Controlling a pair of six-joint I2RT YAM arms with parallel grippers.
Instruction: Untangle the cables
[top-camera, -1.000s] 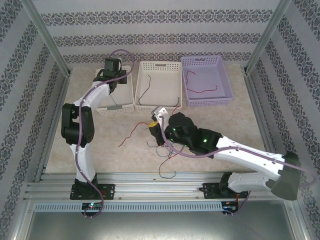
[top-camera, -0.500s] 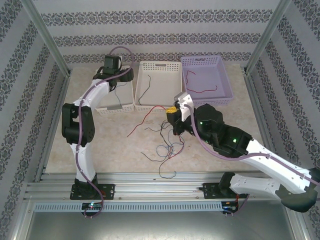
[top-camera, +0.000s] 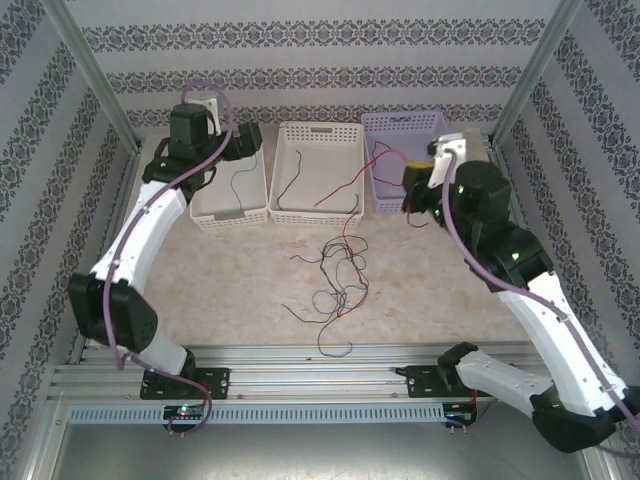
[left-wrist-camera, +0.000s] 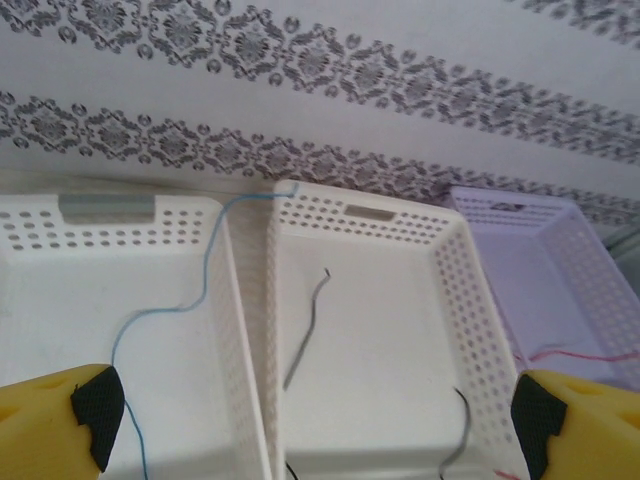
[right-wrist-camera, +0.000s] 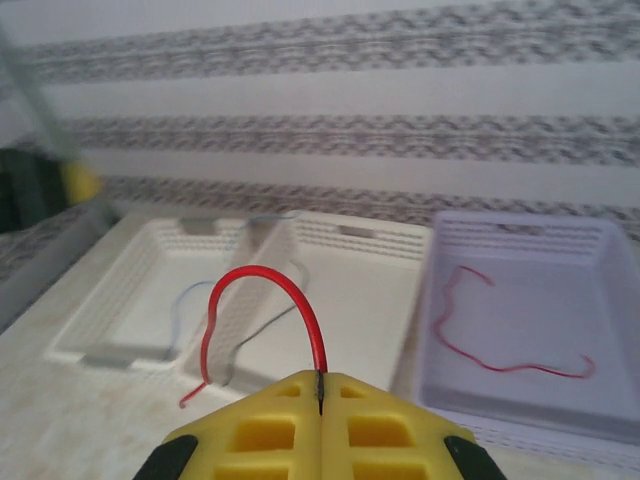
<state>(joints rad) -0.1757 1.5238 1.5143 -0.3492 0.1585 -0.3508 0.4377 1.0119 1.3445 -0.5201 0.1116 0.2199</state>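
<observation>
The cables lie as a loose tangle (top-camera: 335, 280) of red, dark and blue strands on the table's middle. My right gripper (top-camera: 412, 172) hangs at the front left corner of the purple basket (top-camera: 452, 190), shut on a red cable (right-wrist-camera: 265, 272) that arcs up from the closed jaws (right-wrist-camera: 320, 385) and trails back toward the tangle. My left gripper (top-camera: 245, 142) is open above the left white basket (top-camera: 205, 215), its pads (left-wrist-camera: 95, 410) wide apart with nothing between them. A blue cable (left-wrist-camera: 205, 270) lies in that basket, one end draped over its rim.
The middle white basket (left-wrist-camera: 440, 260) holds a grey cable (left-wrist-camera: 305, 335) and another dark one (left-wrist-camera: 460, 430). A red cable (right-wrist-camera: 500, 365) lies in the purple basket. The three baskets stand side by side against the patterned back wall; metal posts frame the table.
My left gripper opened, let the blue cable go into the left basket and drew up and back. My right gripper carried the red cable from the table's middle to the back right.
</observation>
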